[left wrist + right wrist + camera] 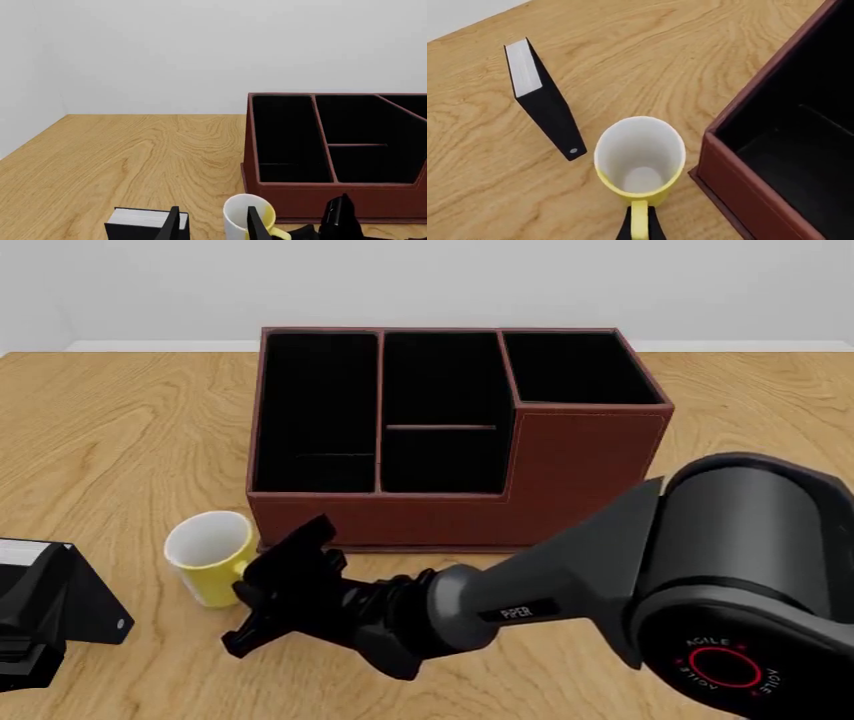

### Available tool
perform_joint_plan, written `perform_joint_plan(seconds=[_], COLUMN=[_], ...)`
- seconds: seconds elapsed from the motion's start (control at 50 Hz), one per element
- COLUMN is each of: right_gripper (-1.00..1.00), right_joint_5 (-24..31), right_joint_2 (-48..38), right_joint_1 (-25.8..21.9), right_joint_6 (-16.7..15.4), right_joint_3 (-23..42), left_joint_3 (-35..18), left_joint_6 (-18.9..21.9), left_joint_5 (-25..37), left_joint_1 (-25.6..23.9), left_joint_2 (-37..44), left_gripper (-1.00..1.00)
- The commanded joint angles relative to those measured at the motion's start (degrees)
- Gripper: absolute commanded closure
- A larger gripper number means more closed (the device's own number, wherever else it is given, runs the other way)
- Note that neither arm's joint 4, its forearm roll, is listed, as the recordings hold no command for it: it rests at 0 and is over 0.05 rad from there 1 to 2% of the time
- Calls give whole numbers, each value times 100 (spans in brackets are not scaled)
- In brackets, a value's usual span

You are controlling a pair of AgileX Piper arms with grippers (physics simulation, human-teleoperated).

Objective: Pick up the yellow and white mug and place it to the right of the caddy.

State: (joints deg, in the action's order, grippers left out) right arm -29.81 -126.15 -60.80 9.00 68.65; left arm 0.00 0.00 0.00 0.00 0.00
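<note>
Right jaws (pixel 286 585) are on the yellow and white mug (pixel 211 555) now: it stands upright on the desk (pixel 120 430), just beside the caddy (pixel 587 455) at its front-left corner. My wrist view shows both tips pinching the handle (pixel 639 224). By my reckoning, lift straight, clear the black book (pixel 546 107), carry it right. Left jaws (pixel 213 225) gape empty.

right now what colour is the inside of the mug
White inside, yellow outside; the yellow and white mug shows this best in the right wrist view, looking down into it.
</note>
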Motion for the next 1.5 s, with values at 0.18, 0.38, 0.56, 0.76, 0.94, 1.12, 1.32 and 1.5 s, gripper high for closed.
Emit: perform_joint_plan(seconds=[0.18, 0.38, 0.56, 0.76, 0.94, 1.12, 1.32, 1.5], right_gripper=[100, 100, 100, 100, 100, 100, 100, 100], right_joint_5=[-202, -136, 55, 139, 232, 388, 562, 798], right_joint_2=[185, 230, 194, 305, 432, 626, 823, 964], right_joint_1=[37, -81, -248, -293, -285, -224, -192, -180], right_joint_6=[-58, -165, -365, -425, -532, -644, -643, -787], right_joint_3=[-223, -224, -96, -104, -114, -163, -171, -126], left_joint_3=[0, 0, 0, 0, 0, 0, 0, 0], left_joint_6=[0, 0, 0, 0, 0, 0, 0, 0], left_joint_5=[0, 0, 0, 0, 0, 0, 0, 0], left_joint_1=[0, 0, 0, 0, 0, 0, 0, 0], left_joint_2=[0, 0, 0, 0, 0, 0, 0, 0], left_gripper=[-100, -100, -100, -100, -100, -100, -100, -100])
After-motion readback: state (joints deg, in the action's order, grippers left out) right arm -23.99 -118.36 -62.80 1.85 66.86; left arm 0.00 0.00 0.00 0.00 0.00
